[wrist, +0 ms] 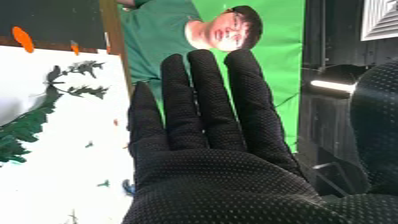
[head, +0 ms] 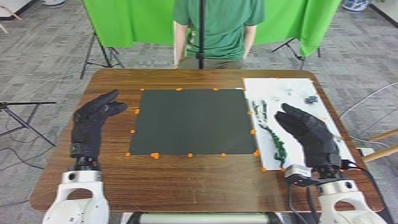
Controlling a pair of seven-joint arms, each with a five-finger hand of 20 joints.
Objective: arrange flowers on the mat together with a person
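Leafy stems (head: 279, 146) lie on the white sheet (head: 265, 88), just left of the right robot hand (head: 307, 131), fingers extended.

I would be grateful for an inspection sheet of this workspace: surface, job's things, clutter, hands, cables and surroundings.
Surface: brown wooden table; dark mat central, white sheet to its right.
Job's things: leafy green stems on the white sheet.
Clutter: orange bits around the mat.
Hands: left hand nearly closed, beside the mat; right hand open, over the white sheet.
Cables: along the right forearm; others on the floor.
Surroundings: green backdrop beyond the table.
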